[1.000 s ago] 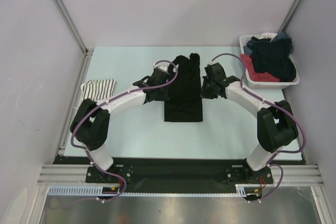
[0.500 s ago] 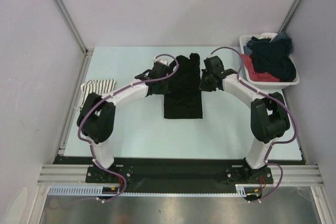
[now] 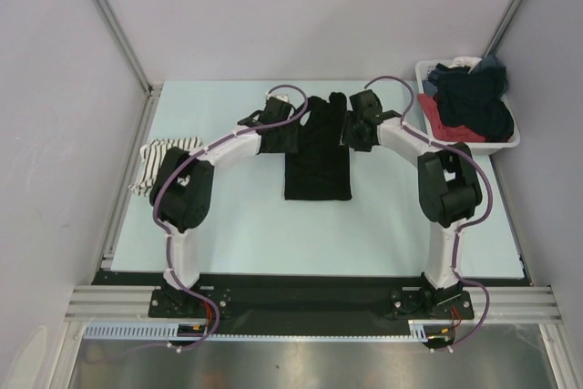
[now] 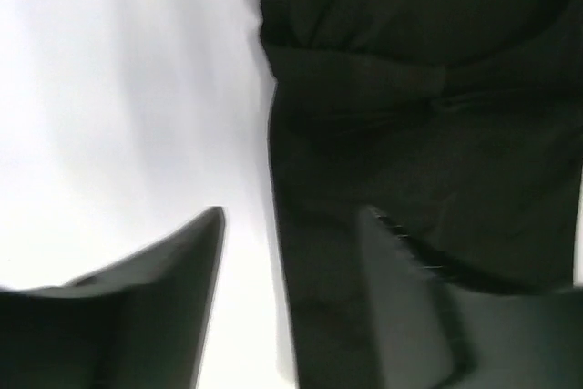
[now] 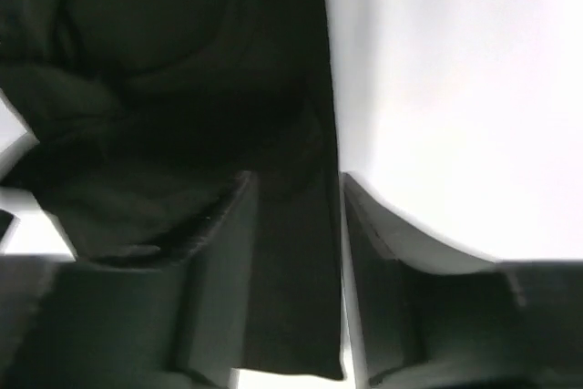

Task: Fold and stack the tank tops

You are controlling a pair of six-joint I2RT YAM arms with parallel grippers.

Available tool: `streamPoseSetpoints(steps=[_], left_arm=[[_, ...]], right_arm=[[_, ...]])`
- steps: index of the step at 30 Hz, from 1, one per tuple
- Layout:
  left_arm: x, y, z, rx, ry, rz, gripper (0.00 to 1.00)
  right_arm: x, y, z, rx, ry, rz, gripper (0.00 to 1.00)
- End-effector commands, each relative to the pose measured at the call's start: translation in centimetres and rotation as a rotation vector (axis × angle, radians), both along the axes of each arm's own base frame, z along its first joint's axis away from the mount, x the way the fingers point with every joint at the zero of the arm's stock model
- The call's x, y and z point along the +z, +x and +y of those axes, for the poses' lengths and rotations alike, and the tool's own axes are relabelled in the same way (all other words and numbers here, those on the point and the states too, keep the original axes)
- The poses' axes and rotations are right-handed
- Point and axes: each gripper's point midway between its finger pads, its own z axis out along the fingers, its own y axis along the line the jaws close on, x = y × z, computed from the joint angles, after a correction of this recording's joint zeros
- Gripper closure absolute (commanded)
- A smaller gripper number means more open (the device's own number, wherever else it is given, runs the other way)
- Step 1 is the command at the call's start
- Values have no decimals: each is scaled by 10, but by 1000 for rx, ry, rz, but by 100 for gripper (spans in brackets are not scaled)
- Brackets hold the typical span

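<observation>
Left gripper (image 4: pixel 291 216) and right gripper (image 5: pixel 296 179) have both moved up the frame in the last second, drawing the plain black fabric tank top (image 3: pixel 317 166) along by its side edges, so I think a pull to straighten it ends there. Both are apart, one astride each side edge, clamping nothing. The white, black-striped tank top (image 3: pixel 167 157) waits at the left of the table (image 3: pixel 237 216).
</observation>
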Motion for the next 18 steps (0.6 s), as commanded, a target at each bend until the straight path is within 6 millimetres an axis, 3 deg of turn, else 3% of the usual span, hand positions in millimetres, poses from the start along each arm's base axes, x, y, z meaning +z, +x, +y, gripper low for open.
streamPoseSetpoints(steps=[1, 2, 3, 5, 6, 7, 8, 9, 10, 12, 13, 15, 17, 18], left_arm=[[27, 21, 1, 30, -47, -73, 30], [31, 21, 5, 44, -39, -83, 13], [28, 16, 9, 47, -34, -79, 10], [43, 9, 13, 45, -48, -107, 4], [34, -1, 17, 41, -42, -88, 4], [44, -7, 19, 34, -59, -102, 4], [45, -15, 12, 4, -99, -99, 5], [28, -33, 14, -12, -104, -59, 6], [37, -42, 13, -27, -135, -78, 7], [19, -68, 7, -59, -157, -41, 9], [24, -76, 5, -71, -177, -52, 10], [10, -96, 0, -93, -199, -33, 11], [16, -107, -8, -121, -246, -47, 14], [9, -115, -7, -125, -250, -29, 16]], right_arm=[[16, 20, -9, -53, -17, -68, 42], [19, 18, -10, -51, -23, -73, 32], [27, 12, -15, -55, -26, -85, 31], [29, -1, -19, -54, -20, -90, 31], [37, -3, -20, -53, 2, -119, 33], [33, -25, -22, -35, 26, -99, 35], [35, -34, -22, -28, 47, -103, 40], [34, -41, -20, -21, 78, -115, 43], [18, -64, -16, 15, 112, -62, 44], [23, -79, -14, 32, 157, -74, 45], [12, -94, -12, 54, 177, -35, 44], [12, -102, -8, 74, 204, -31, 44], [4, -113, -5, 102, 224, -5, 46], [2, -115, -3, 111, 231, 2, 46]])
